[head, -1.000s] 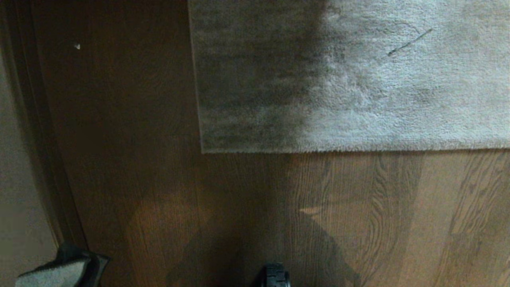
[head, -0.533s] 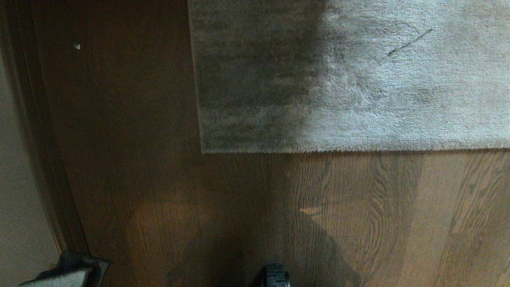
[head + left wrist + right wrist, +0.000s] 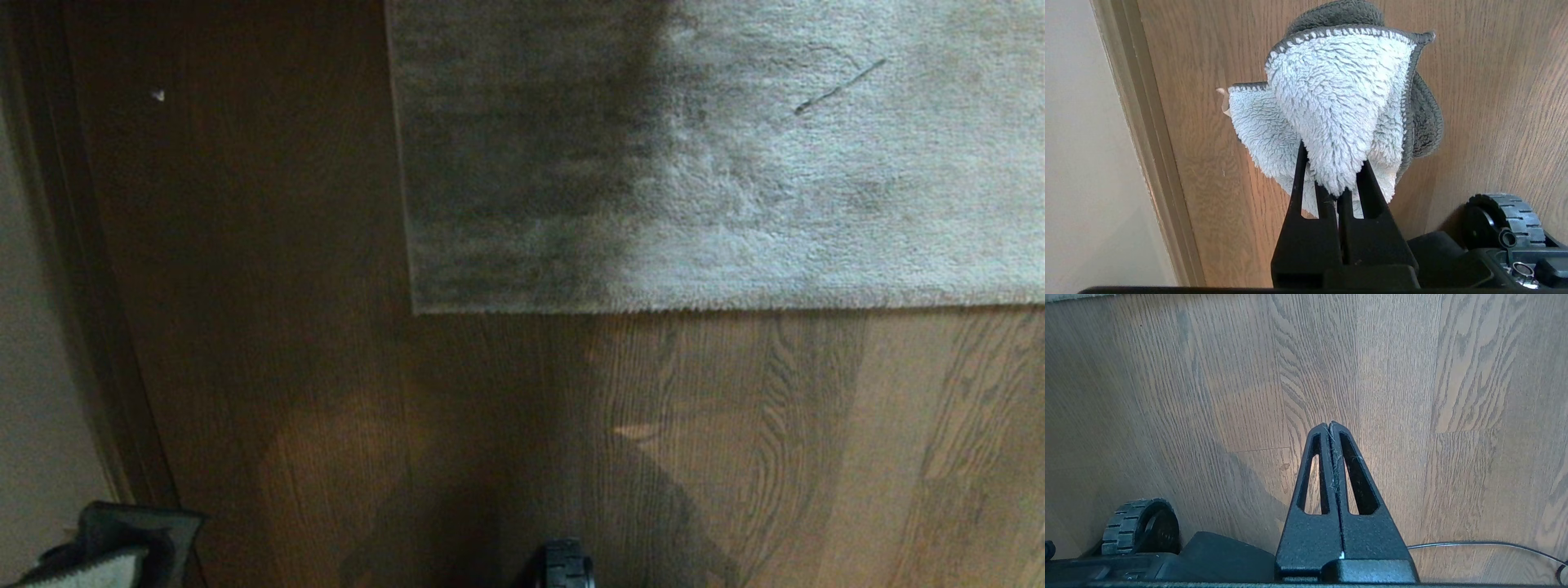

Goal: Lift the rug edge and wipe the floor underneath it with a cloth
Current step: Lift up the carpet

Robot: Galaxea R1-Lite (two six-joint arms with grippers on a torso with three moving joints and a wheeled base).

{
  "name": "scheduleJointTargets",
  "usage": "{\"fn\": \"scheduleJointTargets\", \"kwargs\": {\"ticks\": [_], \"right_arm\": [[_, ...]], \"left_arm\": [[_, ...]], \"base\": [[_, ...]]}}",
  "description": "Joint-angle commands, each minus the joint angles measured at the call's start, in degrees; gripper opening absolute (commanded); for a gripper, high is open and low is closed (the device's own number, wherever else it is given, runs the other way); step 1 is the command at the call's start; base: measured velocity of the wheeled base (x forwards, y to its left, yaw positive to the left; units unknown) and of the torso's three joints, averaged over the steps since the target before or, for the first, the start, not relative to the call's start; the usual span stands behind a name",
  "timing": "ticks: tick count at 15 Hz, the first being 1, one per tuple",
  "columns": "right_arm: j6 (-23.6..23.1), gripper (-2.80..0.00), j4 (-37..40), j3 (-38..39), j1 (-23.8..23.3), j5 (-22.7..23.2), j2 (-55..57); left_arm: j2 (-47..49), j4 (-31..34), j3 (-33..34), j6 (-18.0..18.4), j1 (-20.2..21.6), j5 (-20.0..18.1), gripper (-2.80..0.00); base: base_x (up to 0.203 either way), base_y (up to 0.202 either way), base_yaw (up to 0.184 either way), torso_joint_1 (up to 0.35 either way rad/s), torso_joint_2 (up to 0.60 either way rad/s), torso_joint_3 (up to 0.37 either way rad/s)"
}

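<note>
Down low by the robot's wheels, the left gripper [image 3: 1340, 185] pinches the cloth [image 3: 1331, 106] tight. The fluffy white cloth with its grey trim hangs just above the floor [image 3: 735, 441], near the pale wall [image 3: 1081, 163]. On the other side, the right gripper [image 3: 1329, 425] is pressed shut and holds nothing. Farther out, the brown wood floor is bare. Past that, the rug edge [image 3: 718, 309] lies flat on the floor, well apart from both grippers.

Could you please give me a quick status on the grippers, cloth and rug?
Left gripper shut on cloth, low by the wall. Right gripper shut, empty, over floor. Rug edge flat, not lifted. Nothing in the way.
</note>
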Motion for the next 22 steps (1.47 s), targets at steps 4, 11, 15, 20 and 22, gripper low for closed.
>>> {"fn": "scheduleJointTargets", "kwargs": {"ticks": [4, 11, 15, 20, 22], "right_arm": [[0.0, -2.80, 0.0, 0.0, 0.0, 0.0, 0.0], [-0.6, -2.80, -0.1, 0.0, 0.0, 0.1, 0.0], [-1.5, -2.80, 0.2, 0.0, 0.0, 0.0, 0.0], [-3.9, -2.80, 0.2, 0.0, 0.0, 0.2, 0.0], [-7.3, -2.80, 0.3, 0.0, 0.0, 0.4, 0.0]], "left_arm": [[-0.3, 0.0, 0.0, -0.1, 0.0, 0.0, -2.80], [-0.3, 0.0, 0.0, -0.1, 0.0, 0.0, -2.80], [-0.3, 0.0, 0.0, -0.1, 0.0, 0.0, -2.80], [-0.3, 0.0, 0.0, -0.1, -0.1, 0.0, -2.80], [-0.3, 0.0, 0.0, -0.1, -0.1, 0.0, -2.80]], "base": [[0.000, 0.000, 0.000, 0.000, 0.00, 0.000], [0.000, 0.000, 0.000, 0.000, 0.00, 0.000], [0.000, 0.000, 0.000, 0.000, 0.00, 0.000], [0.000, 0.000, 0.000, 0.000, 0.00, 0.000], [0.000, 0.000, 0.000, 0.000, 0.00, 0.000]]}}
